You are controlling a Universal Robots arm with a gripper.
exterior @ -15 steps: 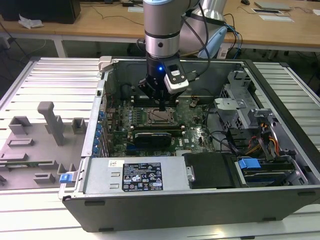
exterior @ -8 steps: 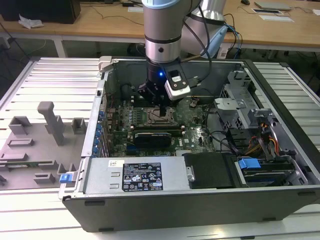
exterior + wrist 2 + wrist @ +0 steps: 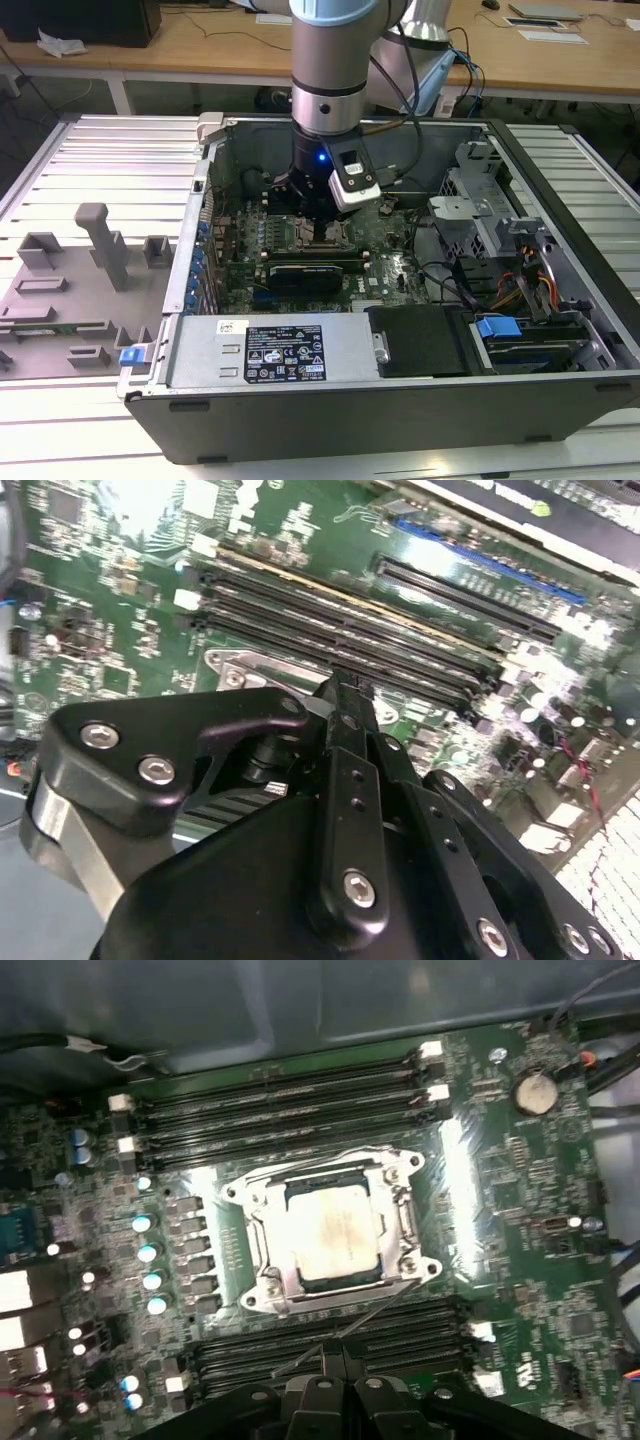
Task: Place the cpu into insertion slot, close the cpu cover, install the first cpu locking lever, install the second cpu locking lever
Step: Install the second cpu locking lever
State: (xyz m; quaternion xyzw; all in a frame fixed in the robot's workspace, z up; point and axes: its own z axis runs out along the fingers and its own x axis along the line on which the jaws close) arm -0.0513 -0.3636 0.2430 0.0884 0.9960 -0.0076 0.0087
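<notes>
1. You are hovering the gripper [image 3: 335,1355] just beside the insertion slot [image 3: 332,1230], over the green circuit board [image 3: 395,270] inside the open computer case [image 3: 560,250]; in the exterior view the arm [image 3: 330,70] is coming straight down onto the socket area.
2. The claw is looking pinched together at the tip in both wrist views, with nothing showing between the fingers [image 3: 345,705]; it is carrying no part as far as I can see.
3. The cpu [image 3: 335,1232] is already lying flat in the insertion slot, pale metal top facing up, sitting square to the frame.
4. The cpu cover [image 3: 262,1222] is appearing to lie down around the chip, silvery frame surrounding the cut-out centre; I cannot tell whether it is fully seated.
5. A thin locking lever [image 3: 375,1310] is running slantwise from the socket's edge toward the gripper tip; I cannot tell if the tip is touching it.
6. Handling, judging only: the lever is thin springy wire, stiff but slippery, so you are wanting contact near its free end. The cpu is light, rigid and fragile; avoid pressing on its top.
7. Long black memory slots [image 3: 280,1110] are flanking the socket on both sides.
</notes>
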